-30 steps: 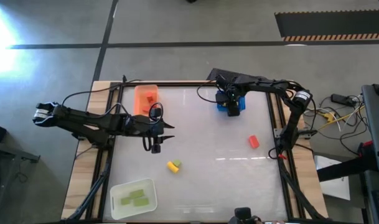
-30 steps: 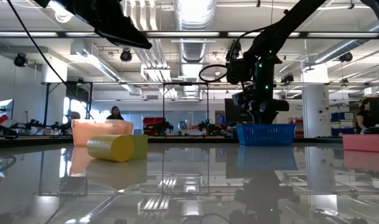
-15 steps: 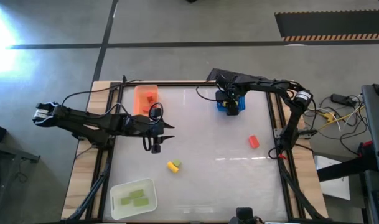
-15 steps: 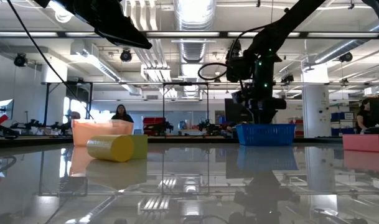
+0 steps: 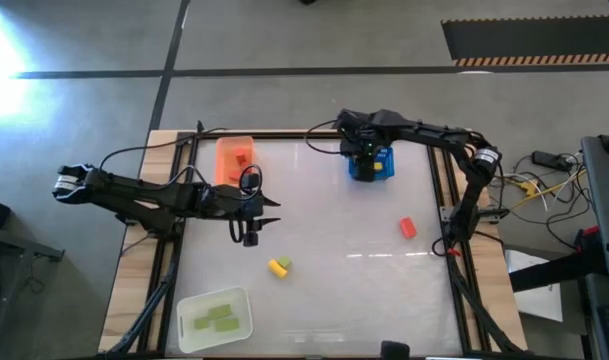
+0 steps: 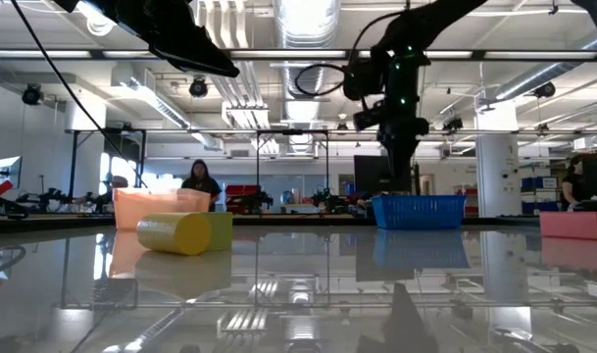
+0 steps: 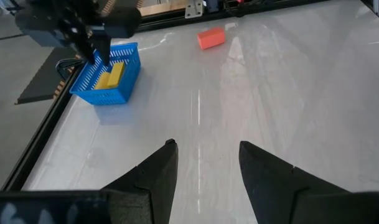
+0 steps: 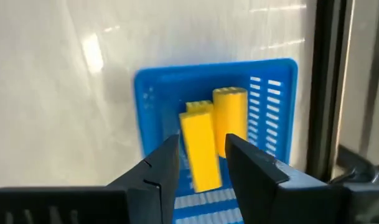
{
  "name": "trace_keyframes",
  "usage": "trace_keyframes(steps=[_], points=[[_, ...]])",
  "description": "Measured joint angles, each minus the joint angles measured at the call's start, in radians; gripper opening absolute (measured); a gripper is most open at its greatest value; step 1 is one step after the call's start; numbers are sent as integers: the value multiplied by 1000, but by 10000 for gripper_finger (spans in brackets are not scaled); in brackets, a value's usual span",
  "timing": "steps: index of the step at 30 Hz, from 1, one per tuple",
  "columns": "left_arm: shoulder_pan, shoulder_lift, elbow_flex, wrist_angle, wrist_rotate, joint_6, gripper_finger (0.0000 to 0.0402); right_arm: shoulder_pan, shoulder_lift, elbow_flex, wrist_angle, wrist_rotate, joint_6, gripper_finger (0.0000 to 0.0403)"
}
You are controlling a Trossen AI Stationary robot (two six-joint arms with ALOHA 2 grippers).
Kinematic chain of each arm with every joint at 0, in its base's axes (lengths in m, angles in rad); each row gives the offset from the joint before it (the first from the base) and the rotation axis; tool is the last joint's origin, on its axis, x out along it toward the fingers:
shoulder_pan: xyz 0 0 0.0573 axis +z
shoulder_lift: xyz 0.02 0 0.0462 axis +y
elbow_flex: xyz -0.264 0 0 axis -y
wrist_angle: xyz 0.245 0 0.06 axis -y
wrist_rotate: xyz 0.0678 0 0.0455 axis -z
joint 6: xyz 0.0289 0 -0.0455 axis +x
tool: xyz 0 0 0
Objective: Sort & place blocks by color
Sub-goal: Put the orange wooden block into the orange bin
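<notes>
Right fingers (image 8: 201, 163): parted, empty, above yellow blocks (image 8: 201, 149) in blue tray (image 8: 152, 93) | left fingers (image 7: 205, 165): parted, empty

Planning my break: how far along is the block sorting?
Mostly done: yellow blocks lie in the blue tray, green ones in the white tray, red in the orange tray. Right claw hovers empty above blue. Left: one red block, a yellow-green pair.

Nothing here can be read: no words, labels, brand marks or numbers show on anything on the table or in the room behind it from where I stand.
</notes>
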State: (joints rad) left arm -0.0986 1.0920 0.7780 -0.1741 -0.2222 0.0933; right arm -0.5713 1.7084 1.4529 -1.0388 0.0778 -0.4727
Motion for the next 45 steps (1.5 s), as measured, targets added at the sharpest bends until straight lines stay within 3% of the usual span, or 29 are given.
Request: trace_keyframes(steps=[7, 14, 22, 34, 45], points=[[0, 0, 0, 0, 0, 0, 154, 66, -2, 84, -122, -1, 435, 95], [0, 0, 0, 0, 0, -3, 154, 172, -6, 76, -202, -12, 806, 80], [0, 0, 0, -1, 0, -4, 154, 353, -7, 72, -213, -17, 984, 133], [0, 0, 0, 0, 0, -7, 154, 589, -7, 57, -208, 154, 1213, 249], [0, 0, 0, -1, 0, -8, 154, 769, -6, -64, -202, 459, 1430, 274]])
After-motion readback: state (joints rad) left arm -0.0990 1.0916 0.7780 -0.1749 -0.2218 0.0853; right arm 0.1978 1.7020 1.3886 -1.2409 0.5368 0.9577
